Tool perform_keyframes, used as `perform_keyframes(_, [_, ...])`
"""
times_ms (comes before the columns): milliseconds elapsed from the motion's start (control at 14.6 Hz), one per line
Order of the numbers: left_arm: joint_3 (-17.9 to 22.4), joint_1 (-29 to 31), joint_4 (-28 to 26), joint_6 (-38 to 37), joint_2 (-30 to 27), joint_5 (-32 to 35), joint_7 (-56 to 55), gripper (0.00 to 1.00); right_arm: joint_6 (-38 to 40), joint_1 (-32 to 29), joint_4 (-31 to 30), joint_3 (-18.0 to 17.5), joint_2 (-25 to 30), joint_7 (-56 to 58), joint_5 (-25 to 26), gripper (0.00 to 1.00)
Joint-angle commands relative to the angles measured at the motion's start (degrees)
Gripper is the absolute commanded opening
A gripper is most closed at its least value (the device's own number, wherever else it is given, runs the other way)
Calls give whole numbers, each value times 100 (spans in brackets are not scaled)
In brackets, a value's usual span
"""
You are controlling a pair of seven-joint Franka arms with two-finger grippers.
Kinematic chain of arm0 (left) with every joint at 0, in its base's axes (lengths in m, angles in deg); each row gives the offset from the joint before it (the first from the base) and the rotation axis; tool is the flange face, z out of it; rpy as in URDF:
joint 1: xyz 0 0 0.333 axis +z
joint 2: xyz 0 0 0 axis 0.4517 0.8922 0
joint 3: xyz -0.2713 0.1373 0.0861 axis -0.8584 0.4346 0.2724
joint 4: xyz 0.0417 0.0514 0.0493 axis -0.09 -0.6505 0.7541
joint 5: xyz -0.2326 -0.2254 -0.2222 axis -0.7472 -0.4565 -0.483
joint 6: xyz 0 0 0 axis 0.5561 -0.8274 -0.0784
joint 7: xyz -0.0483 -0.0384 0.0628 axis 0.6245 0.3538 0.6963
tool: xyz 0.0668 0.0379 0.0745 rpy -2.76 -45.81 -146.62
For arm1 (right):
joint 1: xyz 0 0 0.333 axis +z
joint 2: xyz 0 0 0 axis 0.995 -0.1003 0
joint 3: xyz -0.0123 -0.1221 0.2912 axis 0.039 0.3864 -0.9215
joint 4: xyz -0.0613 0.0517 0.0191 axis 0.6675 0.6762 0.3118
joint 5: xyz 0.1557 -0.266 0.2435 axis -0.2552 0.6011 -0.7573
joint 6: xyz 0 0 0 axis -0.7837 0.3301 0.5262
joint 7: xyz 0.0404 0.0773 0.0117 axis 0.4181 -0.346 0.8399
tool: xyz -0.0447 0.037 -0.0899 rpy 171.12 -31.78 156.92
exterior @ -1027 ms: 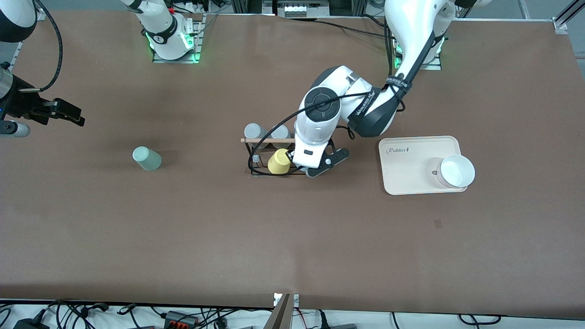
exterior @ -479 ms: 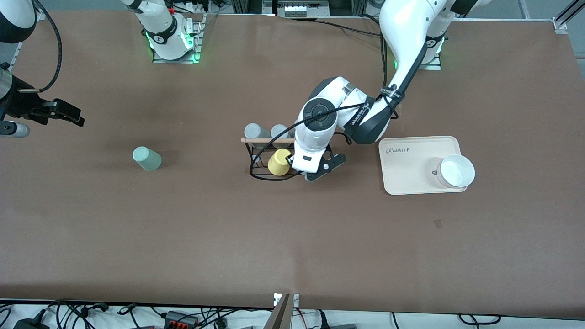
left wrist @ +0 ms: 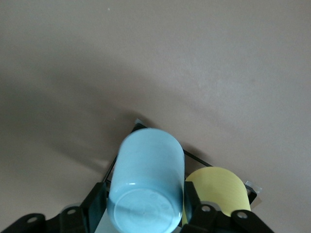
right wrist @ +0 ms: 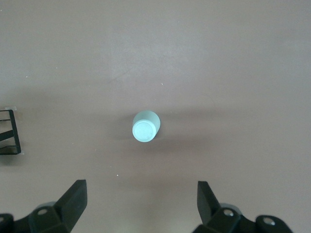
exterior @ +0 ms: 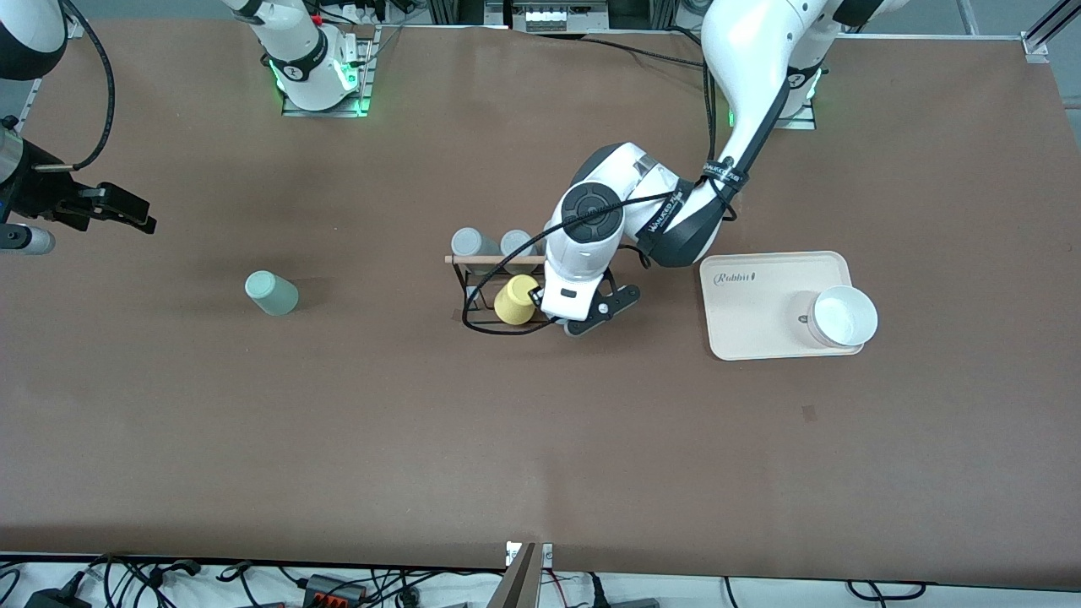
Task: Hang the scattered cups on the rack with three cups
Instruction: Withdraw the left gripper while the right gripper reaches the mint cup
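Glossy blue cup, matt brown table

A brown table fills the view, with tangled cables along its near edge.

Even overhead light, soft shadows, slight blur in left wrist view.
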Motion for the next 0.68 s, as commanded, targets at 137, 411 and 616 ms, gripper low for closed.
perform_keyframes(137, [47,339,-37,-427,-474,95,241,90,211,-53,6,-40,7,19,12,100])
perform_keyframes(411, [48,945,-80,-998,-913,227,845,100,71,-26,15,-49,-80,28,-59,100])
perform_keyframes(616, [48,1480,-89,-1332,-1186,236,1583,100,-113,-18,15,-49,-168,11,-85,100])
